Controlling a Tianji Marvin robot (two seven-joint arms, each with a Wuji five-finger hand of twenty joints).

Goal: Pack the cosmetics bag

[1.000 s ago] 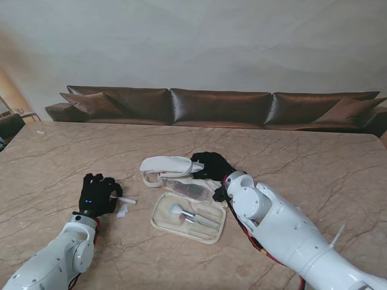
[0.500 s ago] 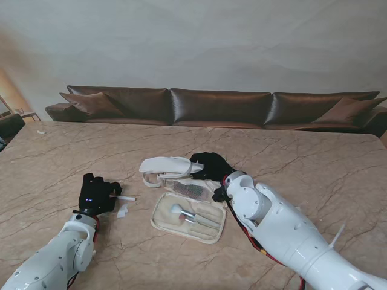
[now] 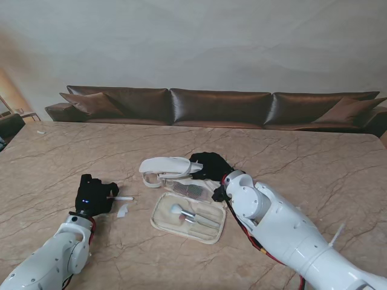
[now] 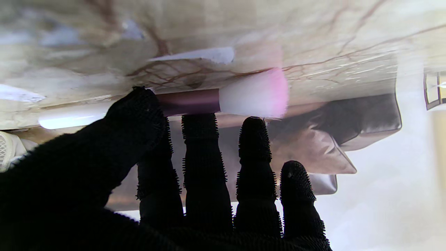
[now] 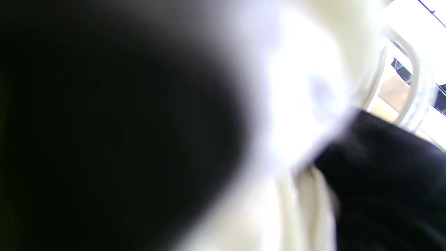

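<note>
Marble-patterned table carries the cream cosmetics bag, lying open near the centre, soft and light; hold its lid rim. Right hand grasps the raised lid. Left hand, toward the near left corner, pinches a makeup brush: rigid handle, soft white-pink bristles; grip the handle.

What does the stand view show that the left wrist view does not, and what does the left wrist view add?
Only the stand view shows the open cosmetics bag and the right hand at its lid. Only the left wrist view shows the brush's pink-tipped bristles and purple band. Both show the left hand holding the brush over the table, with the sofa behind.
</note>
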